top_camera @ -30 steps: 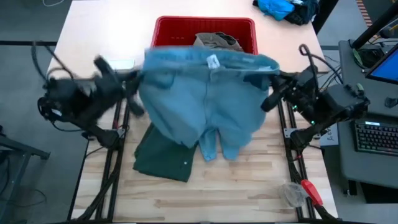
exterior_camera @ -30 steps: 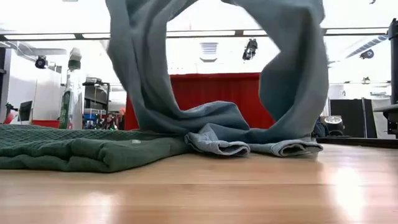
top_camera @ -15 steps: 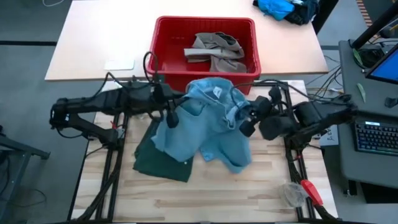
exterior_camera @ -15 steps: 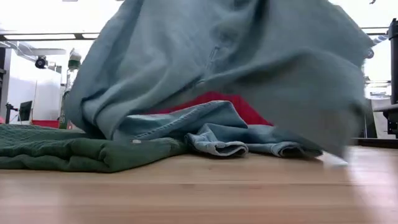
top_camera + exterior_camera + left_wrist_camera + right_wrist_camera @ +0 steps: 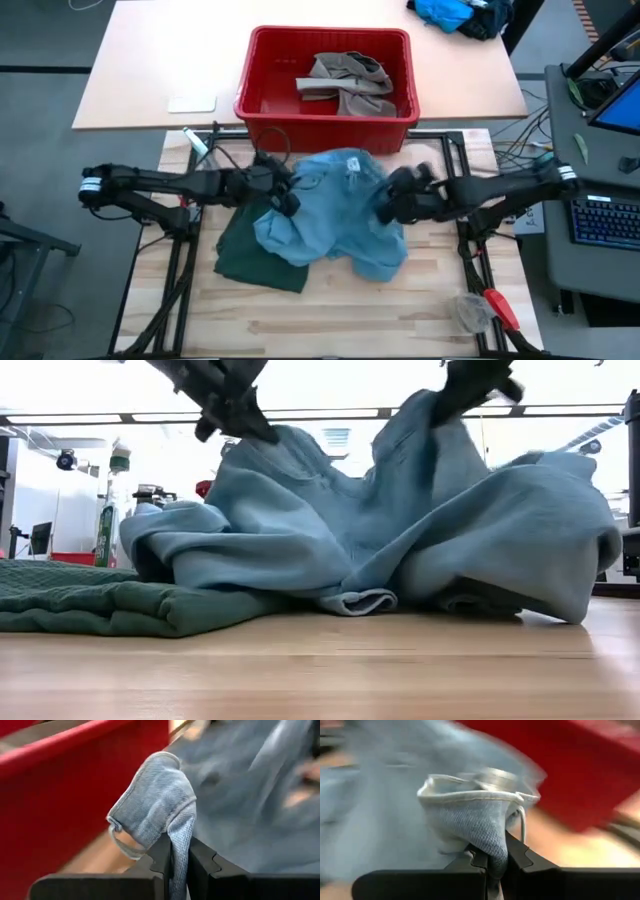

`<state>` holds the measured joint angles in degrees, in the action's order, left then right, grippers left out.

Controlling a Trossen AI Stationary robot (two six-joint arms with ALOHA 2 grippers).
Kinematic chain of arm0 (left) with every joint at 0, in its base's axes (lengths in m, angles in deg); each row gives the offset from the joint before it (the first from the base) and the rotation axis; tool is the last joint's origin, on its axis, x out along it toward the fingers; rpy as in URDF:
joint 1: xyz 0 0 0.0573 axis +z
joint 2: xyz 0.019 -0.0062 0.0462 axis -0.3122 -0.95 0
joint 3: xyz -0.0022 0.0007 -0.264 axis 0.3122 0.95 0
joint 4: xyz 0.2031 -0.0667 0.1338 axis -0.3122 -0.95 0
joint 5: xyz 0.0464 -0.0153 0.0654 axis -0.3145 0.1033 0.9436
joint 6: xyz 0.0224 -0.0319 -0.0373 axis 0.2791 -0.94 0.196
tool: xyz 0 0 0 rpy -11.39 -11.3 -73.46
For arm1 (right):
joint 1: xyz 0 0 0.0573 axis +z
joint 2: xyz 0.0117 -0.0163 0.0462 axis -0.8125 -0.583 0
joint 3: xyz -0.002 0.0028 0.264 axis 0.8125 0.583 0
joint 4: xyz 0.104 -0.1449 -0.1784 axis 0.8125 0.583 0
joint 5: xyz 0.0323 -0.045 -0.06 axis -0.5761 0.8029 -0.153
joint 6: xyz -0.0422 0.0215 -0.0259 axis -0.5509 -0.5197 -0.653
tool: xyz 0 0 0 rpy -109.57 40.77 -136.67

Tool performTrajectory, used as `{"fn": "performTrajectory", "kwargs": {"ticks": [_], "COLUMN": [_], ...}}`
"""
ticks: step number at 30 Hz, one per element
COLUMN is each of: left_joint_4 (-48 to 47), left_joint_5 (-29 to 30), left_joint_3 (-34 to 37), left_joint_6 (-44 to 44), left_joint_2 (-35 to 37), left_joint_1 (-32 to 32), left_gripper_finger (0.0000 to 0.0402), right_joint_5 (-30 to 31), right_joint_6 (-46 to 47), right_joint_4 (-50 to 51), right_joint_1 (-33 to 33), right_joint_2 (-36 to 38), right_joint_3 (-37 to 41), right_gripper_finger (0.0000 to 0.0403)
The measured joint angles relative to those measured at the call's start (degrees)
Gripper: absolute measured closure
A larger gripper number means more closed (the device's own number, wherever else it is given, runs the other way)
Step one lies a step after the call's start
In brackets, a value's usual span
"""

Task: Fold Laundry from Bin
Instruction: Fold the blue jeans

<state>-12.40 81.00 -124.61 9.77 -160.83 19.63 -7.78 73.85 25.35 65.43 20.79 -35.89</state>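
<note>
Left claw (image 5: 283,192) pinches one waistband corner of the denim trousers (image 5: 335,215), which are bunched mid-surface, overlapping the green shorts (image 5: 258,250) at left. Right claw (image 5: 388,205) pinches the opposite corner. Red bin (image 5: 262,108) is just beyond.

Risks: thin pinches may slip; dragging may disturb the shorts; legs could crumple underneath.

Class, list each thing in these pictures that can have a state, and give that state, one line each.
Denim trousers: crumpled on the table, pinched at two points.
Green shorts: lying flat, partly under the denim.
Red bin: upright, holding a khaki piece.
Left tool: shut on denim.
Right tool: shut on denim.
</note>
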Motion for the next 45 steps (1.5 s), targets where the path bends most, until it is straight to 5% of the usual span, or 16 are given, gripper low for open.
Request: {"fn": "performTrajectory", "kwargs": {"ticks": [4, 7, 15, 21, 25, 31, 45], "left_joint_4": [18.74, 30.52, 62.66, 69.37, 70.98, 77.17, 78.79], "left_joint_5": [-10.08, -13.37, -12.24, -6.02, -5.63, -13.41, -15.42], "left_joint_3": [10.03, 17.11, 28.53, 27.12, 23.83, 21.24, 21.75], "left_joint_6": [-2.92, -4.72, -3.47, -4.22, -3.81, -0.21, 0.12], "left_joint_2": [0.06, 0.16, -4.92, -12.46, -17.25, -22.86, -25.07], "left_joint_1": [-0.36, -1.93, -7.32, -7.62, -7.79, -8.03, -8.19], "left_gripper_finger": [0.0381, 0.0381, 0.0381, 0.0381, 0.0373, 0.0334, 0.017], "right_joint_5": [-9.26, -10.22, -10.96, -15.34, -10.6, -6.38, -4.18], "right_joint_6": [-9.28, -8.3, -8.58, -12.9, -13.74, -12.8, -13.07], "right_joint_4": [-23.9, -32.98, -68.85, -86.39, -89.0, -89.29, -89.13], "right_joint_1": [-0.41, -1.05, -1.75, -1.74, -1.74, -1.68, -1.73], "right_joint_2": [-1.82, -2.8, -8.27, -13.02, -14.85, -18.58, -19.41], "right_joint_3": [8.85, 14.22, 23.69, 23.26, 22.53, 22.57, 22.62], "right_gripper_finger": [0.039, 0.039, 0.039, 0.039, 0.039, 0.039, 0.039]}}
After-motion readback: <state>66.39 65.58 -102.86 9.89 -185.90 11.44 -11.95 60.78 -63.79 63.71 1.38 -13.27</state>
